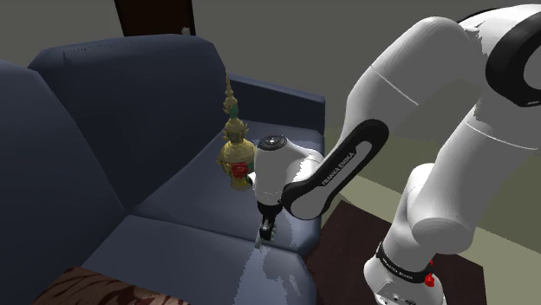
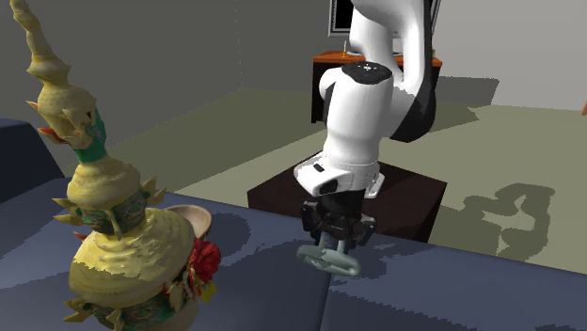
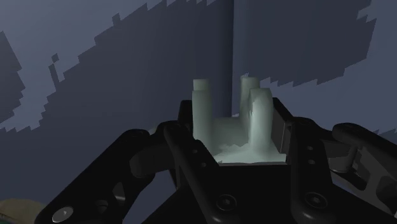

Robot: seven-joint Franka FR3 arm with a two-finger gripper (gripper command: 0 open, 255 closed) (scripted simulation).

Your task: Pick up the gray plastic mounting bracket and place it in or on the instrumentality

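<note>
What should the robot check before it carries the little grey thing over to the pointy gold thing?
1. Fingers clasp the grey bracket on both sides: ok.
2. Bracket raised off the blue sofa seat: cannot tell.
3. Golden spired ornament standing upright on the seat: ok.
4. Way across the seat from gripper to ornament free: ok.
5. Gripper above the ornament: not ok, it is off to one side, apart from it.

Bare sofa seat beside the claw, golden ornament near, backrest beyond it
</note>
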